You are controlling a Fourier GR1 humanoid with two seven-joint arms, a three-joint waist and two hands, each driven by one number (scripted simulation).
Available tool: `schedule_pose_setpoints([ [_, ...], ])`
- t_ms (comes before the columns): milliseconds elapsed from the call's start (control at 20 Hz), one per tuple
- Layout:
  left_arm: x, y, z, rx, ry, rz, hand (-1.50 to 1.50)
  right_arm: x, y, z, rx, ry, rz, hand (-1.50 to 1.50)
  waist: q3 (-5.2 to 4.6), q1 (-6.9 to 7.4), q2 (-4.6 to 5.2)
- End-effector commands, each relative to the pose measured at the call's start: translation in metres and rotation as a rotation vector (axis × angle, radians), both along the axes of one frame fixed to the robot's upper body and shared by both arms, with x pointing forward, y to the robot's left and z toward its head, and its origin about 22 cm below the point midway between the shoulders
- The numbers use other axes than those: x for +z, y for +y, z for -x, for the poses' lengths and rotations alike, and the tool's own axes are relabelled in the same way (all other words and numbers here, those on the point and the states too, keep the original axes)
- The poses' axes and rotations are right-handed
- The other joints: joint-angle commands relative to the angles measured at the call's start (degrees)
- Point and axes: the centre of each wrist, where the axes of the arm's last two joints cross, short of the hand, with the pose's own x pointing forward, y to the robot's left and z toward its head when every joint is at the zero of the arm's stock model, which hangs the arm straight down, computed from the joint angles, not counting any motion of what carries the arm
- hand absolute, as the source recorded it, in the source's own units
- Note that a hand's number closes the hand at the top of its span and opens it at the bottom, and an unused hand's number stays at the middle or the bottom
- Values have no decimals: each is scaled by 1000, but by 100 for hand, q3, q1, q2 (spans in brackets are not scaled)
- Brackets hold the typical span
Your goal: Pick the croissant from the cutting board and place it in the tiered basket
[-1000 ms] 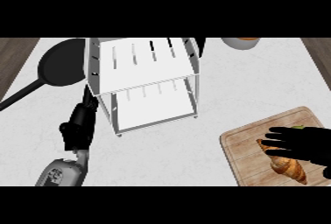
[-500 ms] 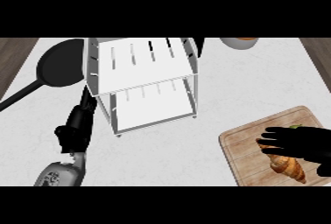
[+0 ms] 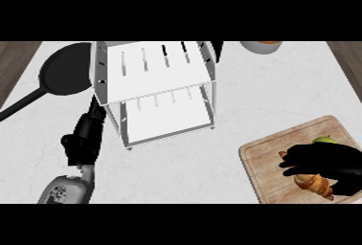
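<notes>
A golden-brown croissant (image 3: 316, 184) lies on the wooden cutting board (image 3: 265, 160) at the lower right. My right hand (image 3: 324, 160) sits on top of its upper end, fingers curled down round it, so only the lower half of the croissant shows. The white tiered basket (image 3: 152, 72) stands at the upper middle, its lower shelf (image 3: 170, 119) showing beneath the top one. Just left of the basket, my left hand (image 3: 83, 141) is open with fingers pointing up and holds nothing.
A green fruit (image 3: 324, 140) peeks out on the board just behind my right hand. A black pan (image 3: 65, 75) with a long handle lies left of the basket. A bowl (image 3: 262, 46) stands at the counter's far edge.
My right hand's fingers have curled further down over the croissant, which still lies on the board. My left hand has drifted slightly left and down.
</notes>
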Motion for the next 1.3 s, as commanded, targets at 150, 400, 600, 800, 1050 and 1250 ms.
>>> schedule_pose_setpoints([
  [150,-15,9,5,1,9,7,0,-16,5,2,123,-125,-156,150,13,-15,6],
  [400,2,-10,-8,-17,0,-10,0,-30,27,-4,117,-158,-211,150,17,3,14],
  [600,-2,2,-1,12,11,2,0,-40,101,3,-258,-186,-34,150,-34,-114,-87],
  [800,-10,8,5,52,33,-12,0,-46,98,7,-470,-173,98,150,-95,-336,-211],
  [1050,-16,10,10,53,49,-10,0,-32,162,1,-655,-283,96,150,-85,-372,-254],
  [1250,-13,8,8,58,43,-2,0,-8,227,3,-791,-373,57,150,-68,-364,-251],
])
